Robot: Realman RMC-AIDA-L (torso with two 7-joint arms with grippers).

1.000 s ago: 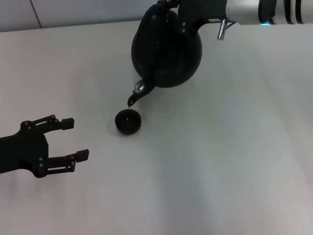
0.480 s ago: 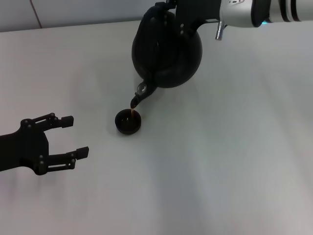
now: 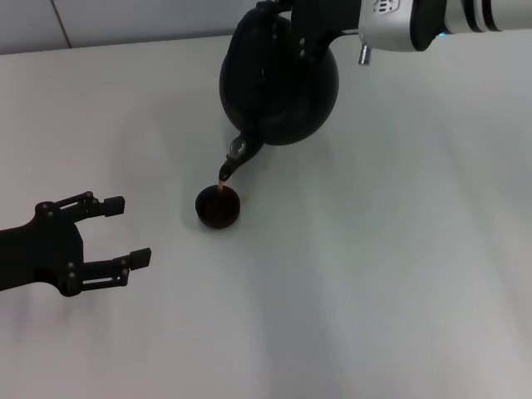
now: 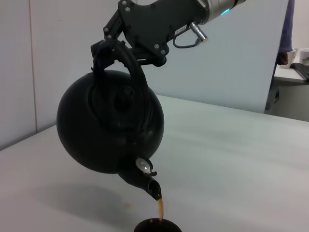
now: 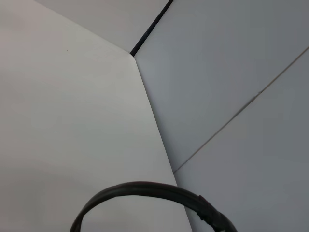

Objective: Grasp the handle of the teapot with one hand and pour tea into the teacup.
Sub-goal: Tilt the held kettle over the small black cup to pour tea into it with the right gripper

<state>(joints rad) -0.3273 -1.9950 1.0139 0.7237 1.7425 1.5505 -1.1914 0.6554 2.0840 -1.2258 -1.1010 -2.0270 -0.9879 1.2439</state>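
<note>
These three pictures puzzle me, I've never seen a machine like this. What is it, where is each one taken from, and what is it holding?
It is a two-armed robot. One picture looks down from its head; the other two come from cameras on its wrists. The right gripper holds the handle of a black teapot, lifted and tilted above the white table. A thin stream of tea runs from the spout into a small black teacup. The left gripper sits open near the table, beside the teacup, holding nothing. The right wrist picture shows only an arc of the handle and the table.
</note>
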